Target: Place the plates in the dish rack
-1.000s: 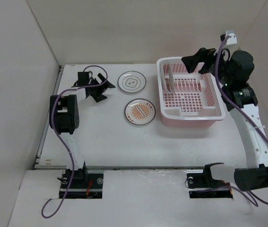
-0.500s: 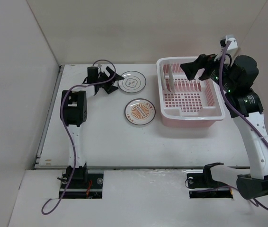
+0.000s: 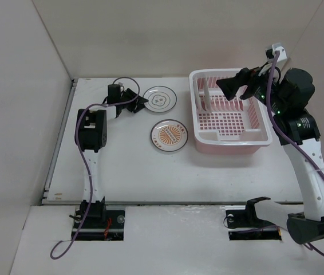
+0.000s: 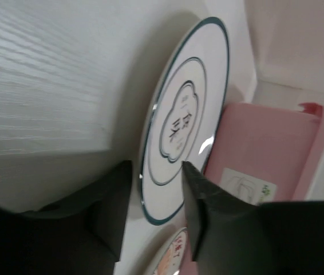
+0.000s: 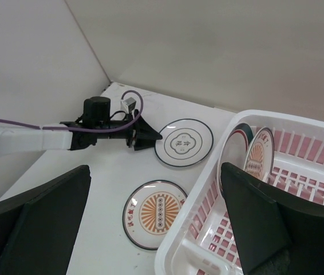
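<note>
A white plate with a plain centre and small dark motif (image 3: 159, 99) (image 4: 179, 123) (image 5: 183, 142) lies flat at the back of the table. My left gripper (image 3: 141, 103) (image 4: 157, 166) (image 5: 150, 136) straddles its left rim, jaws narrowed. Whether they pinch it I cannot tell. A sunburst plate (image 3: 169, 136) (image 5: 156, 213) lies nearer, untouched. The pink dish rack (image 3: 230, 143) (image 5: 192, 240) (image 4: 265, 149) stands to the right. Two plates stand upright in it, a sunburst one (image 5: 259, 157) and a white one (image 5: 232, 154) (image 3: 206, 96). My right gripper (image 3: 232, 86) (image 5: 156, 223) hovers open above the rack, holding nothing.
White walls close the table in at the left, back and right. The left arm's purple cable (image 3: 125, 80) loops over the table behind its gripper. A raised strip (image 3: 59, 143) runs along the table's left edge.
The left arm swung its gripper right to the plain plate and its jaws narrowed around the rim. The right gripper drifted slightly toward the front over the rack, still open.
</note>
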You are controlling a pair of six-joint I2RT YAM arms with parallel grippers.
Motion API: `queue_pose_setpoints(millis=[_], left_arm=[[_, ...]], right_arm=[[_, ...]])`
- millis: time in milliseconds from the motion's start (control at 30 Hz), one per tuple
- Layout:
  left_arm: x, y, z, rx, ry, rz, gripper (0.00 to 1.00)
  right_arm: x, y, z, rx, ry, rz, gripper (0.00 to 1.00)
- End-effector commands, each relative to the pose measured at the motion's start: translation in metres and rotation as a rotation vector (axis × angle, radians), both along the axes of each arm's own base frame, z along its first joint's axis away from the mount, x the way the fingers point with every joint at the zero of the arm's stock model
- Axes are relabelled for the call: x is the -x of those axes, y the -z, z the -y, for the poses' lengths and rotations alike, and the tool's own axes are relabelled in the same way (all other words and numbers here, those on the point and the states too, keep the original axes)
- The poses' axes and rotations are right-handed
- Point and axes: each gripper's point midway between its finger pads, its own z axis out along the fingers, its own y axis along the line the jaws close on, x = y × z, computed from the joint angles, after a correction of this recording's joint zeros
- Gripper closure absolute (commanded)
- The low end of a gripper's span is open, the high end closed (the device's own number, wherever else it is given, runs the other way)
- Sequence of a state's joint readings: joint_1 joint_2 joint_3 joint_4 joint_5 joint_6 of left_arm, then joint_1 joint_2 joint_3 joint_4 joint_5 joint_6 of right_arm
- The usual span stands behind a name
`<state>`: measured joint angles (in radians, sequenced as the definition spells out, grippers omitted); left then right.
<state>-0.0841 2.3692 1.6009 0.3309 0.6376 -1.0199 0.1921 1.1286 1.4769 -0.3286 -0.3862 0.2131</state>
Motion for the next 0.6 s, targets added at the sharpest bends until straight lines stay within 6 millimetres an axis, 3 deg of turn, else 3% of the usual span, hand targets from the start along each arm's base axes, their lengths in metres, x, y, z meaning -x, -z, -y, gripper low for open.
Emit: queue_pose_setpoints(millis=[0, 167, 200, 233, 267, 300, 367, 400, 433, 567], left_arm=[[0.014, 0.045, -0.002, -0.051, -0.044, -0.12, 0.66], [0.012, 0.047, -0.001, -0.039, -0.053, -0.123, 0.73], [0.011, 0.048, -0.002, -0.044, -0.061, -0.123, 0.78], [0.009, 0.046, -0.002, -0.044, -0.061, -0.121, 0.93], [0.012, 0.053, -0.002, -0.047, -0.06, -0.145, 1.0], [0.01, 0.05, -0.002, -0.047, -0.06, -0.141, 1.0], [0.009, 0.046, 0.002, -0.027, -0.035, -0.135, 1.0], [0.01, 0.051, 0.002, -0.028, -0.034, -0.144, 1.0], [0.012, 0.053, 0.002, -0.029, -0.034, -0.157, 1.0], [0.015, 0.027, -0.009, -0.085, -0.047, -0.12, 1.0]], right_arm=[[0.005, -0.025, -0.011, -0.011, -0.049, 0.073, 0.0], [0.004, -0.023, -0.017, -0.01, -0.076, 0.072, 0.0], [0.003, -0.021, -0.017, -0.01, -0.076, 0.072, 0.0], [0.0, -0.018, -0.018, -0.008, -0.076, 0.063, 0.0], [-0.002, -0.015, -0.018, -0.008, -0.076, 0.061, 0.0], [0.0, -0.015, -0.021, -0.008, -0.086, 0.061, 0.0], [-0.01, 0.004, -0.025, 0.02, -0.096, 0.026, 0.0], [-0.011, 0.013, -0.036, 0.053, -0.123, 0.019, 0.0], [-0.019, 0.034, -0.041, 0.166, -0.125, -0.008, 0.0], [-0.035, 0.089, -0.068, 0.42, -0.061, -0.086, 0.0]])
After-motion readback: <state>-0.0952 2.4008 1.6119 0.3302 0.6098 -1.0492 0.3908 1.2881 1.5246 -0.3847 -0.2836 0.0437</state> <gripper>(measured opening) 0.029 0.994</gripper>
